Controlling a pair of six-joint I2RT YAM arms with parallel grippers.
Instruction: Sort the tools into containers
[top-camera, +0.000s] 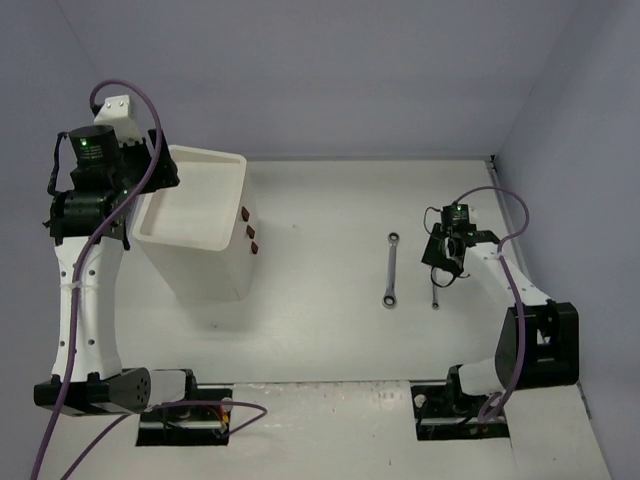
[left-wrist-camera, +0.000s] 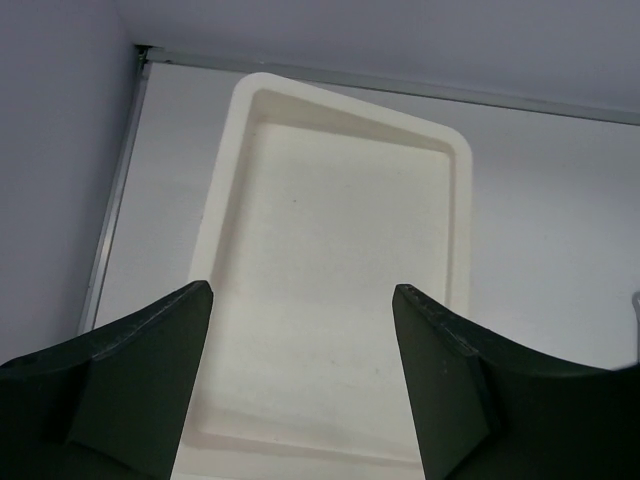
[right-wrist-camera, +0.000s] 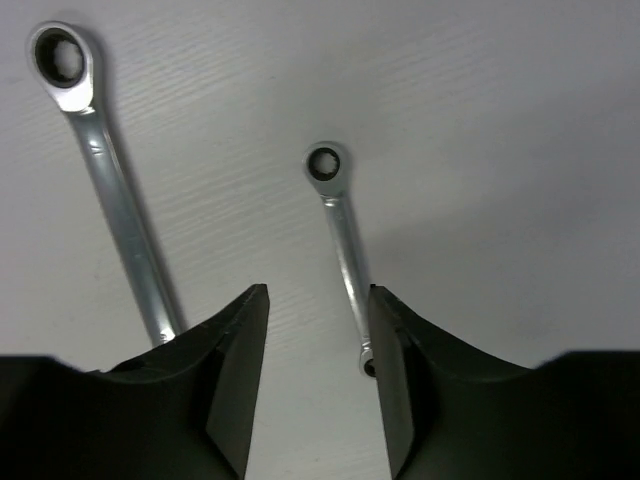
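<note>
A robot lab. Bare lilac walls (top-camera: 300, 70) box in a white table (top-camera: 320, 335). Purple cables (top-camera: 152, 155) trail off bolted arms (top-camera: 85, 290).

No writing, label, brand or number can be read in any view (the long wrench (right-wrist-camera: 115, 200) and the short wrench (right-wrist-camera: 342, 235) show plain shiny metal, and the box (left-wrist-camera: 225, 200) plain white plastic).
</note>
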